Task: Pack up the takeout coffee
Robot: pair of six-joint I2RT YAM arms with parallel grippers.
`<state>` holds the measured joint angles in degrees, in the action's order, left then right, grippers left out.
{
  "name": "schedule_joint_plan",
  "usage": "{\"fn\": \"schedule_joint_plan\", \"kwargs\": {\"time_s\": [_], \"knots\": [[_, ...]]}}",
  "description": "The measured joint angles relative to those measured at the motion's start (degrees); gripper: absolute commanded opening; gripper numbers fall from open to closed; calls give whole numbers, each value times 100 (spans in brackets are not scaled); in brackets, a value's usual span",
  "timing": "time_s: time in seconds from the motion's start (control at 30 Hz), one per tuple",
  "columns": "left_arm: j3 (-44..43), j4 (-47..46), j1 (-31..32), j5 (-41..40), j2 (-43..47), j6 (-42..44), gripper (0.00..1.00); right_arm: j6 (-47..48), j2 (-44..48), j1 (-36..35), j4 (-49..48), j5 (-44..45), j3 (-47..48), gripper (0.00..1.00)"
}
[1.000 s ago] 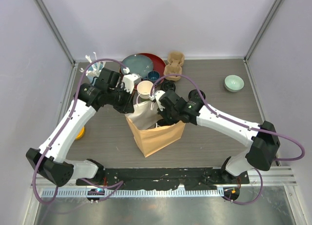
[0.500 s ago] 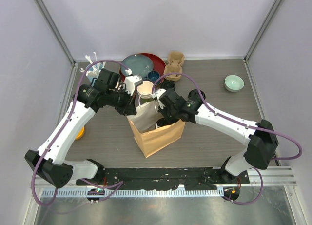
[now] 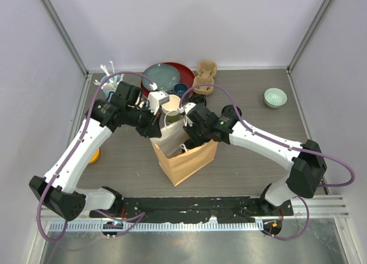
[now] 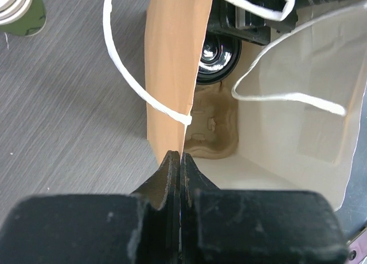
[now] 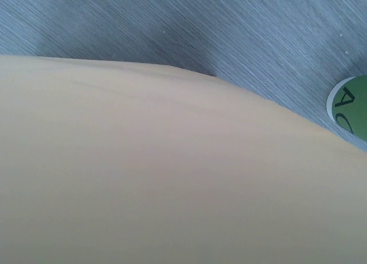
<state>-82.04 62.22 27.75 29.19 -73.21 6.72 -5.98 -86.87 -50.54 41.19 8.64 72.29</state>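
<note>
Shifted rearward in 1 second, the right gripper (image 3: pixel 188 139) is seen from above in the paper bag's (image 3: pixel 192 161) mouth, its spread impossible to tell. At the left wrist, the left gripper (image 4: pixel 180 158) is pinched flat on the bag wall; 1 black lid (image 4: pixel 218 51) is lodged inside, above the carrier (image 4: pixel 213 129). At the right wrist, the green cup (image 5: pixel 351 106) is left outside. The wall is best kept taut; loose handles (image 4: pixel 184 118) could snag.

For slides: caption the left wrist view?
Left gripper pinches the paper bag wall; a cup carrier lies at the bottom.
</note>
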Motion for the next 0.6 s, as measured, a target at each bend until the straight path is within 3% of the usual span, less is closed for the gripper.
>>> {"fn": "schedule_joint_plan", "kwargs": {"time_s": [0.2, 0.6], "knots": [[-11, 105, 2, -83, 15, 219, 0, -142, 61, 4, 39, -120, 59, 80], [-142, 437, 7, -245, -9, 544, 0, -258, 271, -2, 37, -350, 422, 86]]}}
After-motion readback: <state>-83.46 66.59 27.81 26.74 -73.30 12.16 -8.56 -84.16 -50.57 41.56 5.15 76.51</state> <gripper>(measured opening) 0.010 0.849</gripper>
